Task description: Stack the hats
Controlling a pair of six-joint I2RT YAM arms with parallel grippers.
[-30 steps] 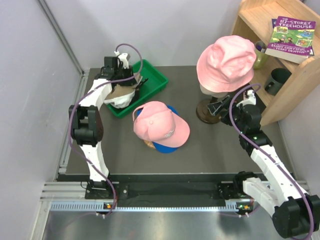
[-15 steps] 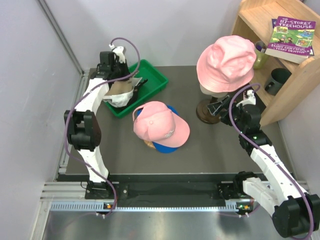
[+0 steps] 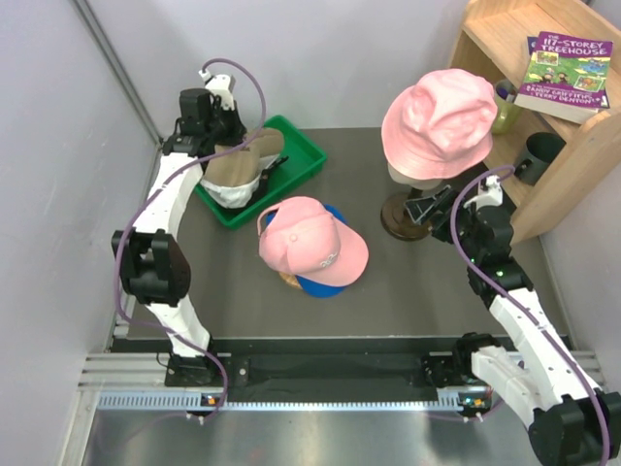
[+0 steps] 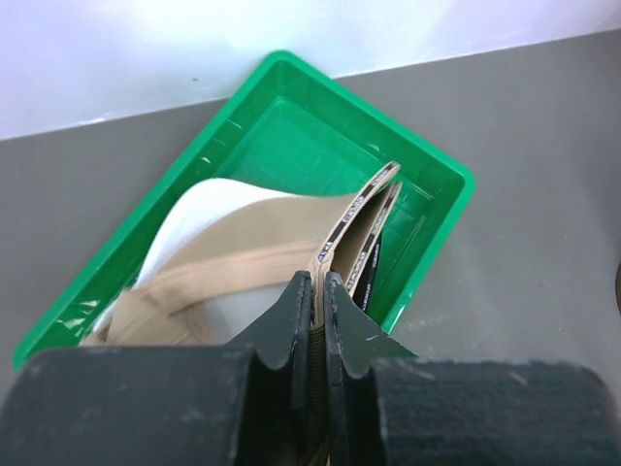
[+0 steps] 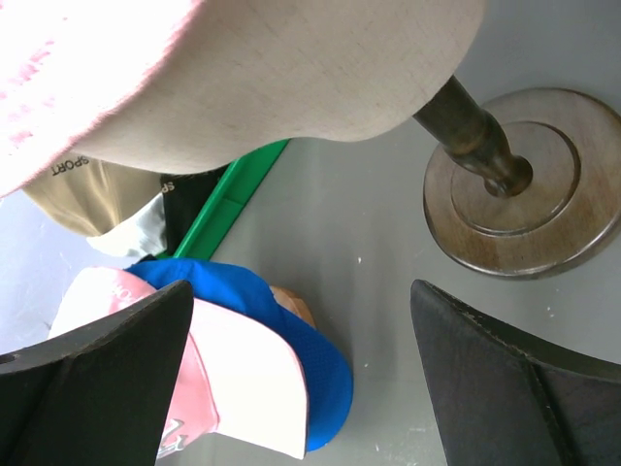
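Observation:
My left gripper (image 3: 233, 148) is shut on the stiff peak of the tan cap (image 3: 240, 171) and holds it above the green tray (image 3: 301, 155). In the left wrist view the jaws (image 4: 317, 283) pinch the tan cap (image 4: 233, 277) edge-on. A white cap (image 4: 209, 209) and a black cap (image 4: 370, 272) lie in the tray below. A pink cap (image 3: 310, 243) sits on a blue cap (image 3: 325, 284) at the table's middle. My right gripper (image 3: 424, 211) is open and empty beside the mannequin stand. It looks down on the pink cap (image 5: 223, 379) and blue cap (image 5: 315, 374).
A cream mannequin head (image 5: 291, 78) with a pink bucket hat (image 3: 439, 121) stands on a round wooden base (image 5: 524, 184) at back right. A wooden shelf (image 3: 572, 146) with a book stands at far right. A wooden knob (image 5: 296, 309) shows under the blue cap. Wall at left.
My left gripper has risen and drawn back to the left with the tan cap, lifting it off the white cap. My right arm has barely moved.

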